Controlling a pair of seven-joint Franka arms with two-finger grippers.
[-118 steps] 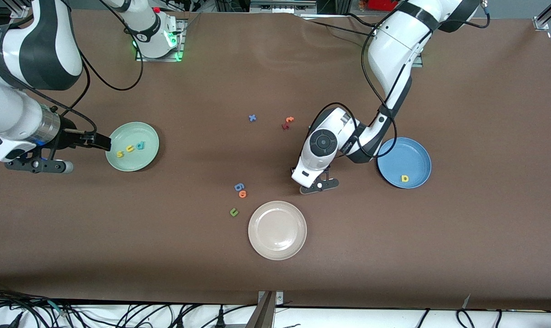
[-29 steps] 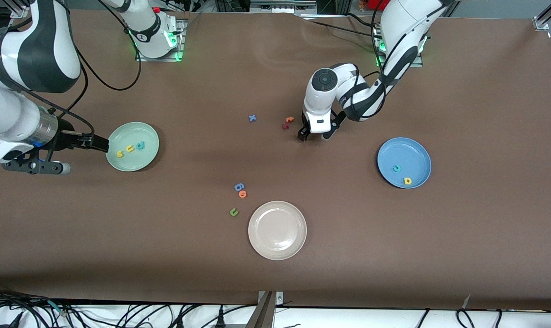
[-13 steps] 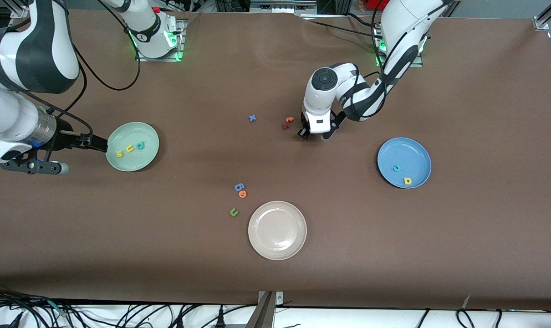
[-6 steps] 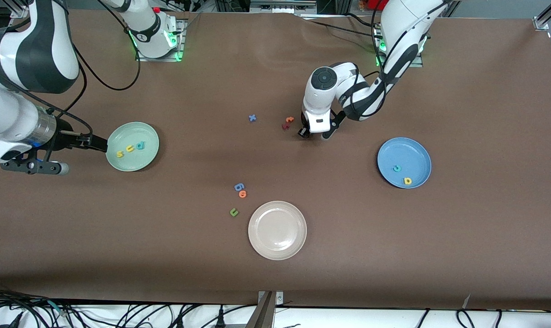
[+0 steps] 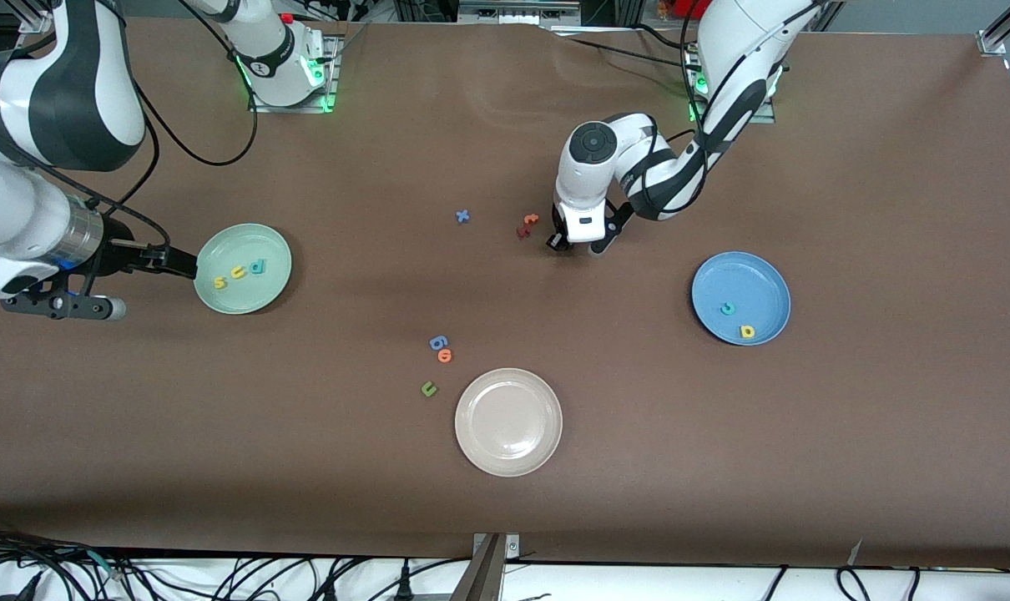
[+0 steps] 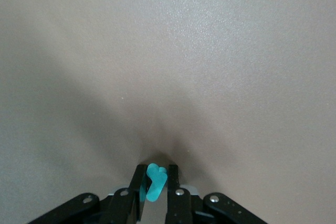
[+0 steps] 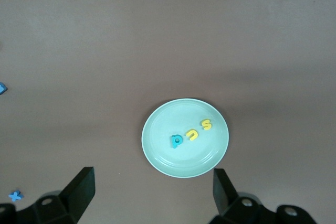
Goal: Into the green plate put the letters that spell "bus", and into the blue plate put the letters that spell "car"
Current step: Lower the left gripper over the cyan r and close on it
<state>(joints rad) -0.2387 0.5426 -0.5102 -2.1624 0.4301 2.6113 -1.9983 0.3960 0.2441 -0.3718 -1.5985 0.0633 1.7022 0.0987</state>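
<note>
My left gripper is down on the surface beside the orange and dark red letters, pinched shut on the teal "r". My right gripper waits wide open, empty, over the surface by the green plate holding "bus"; the blue plate holds the teal "c" and yellow "a".

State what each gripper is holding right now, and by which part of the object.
The left gripper pinches the small teal "r" by its side edges, down at the table. The right gripper, open, holds nothing, waiting beside the green plate.
</note>
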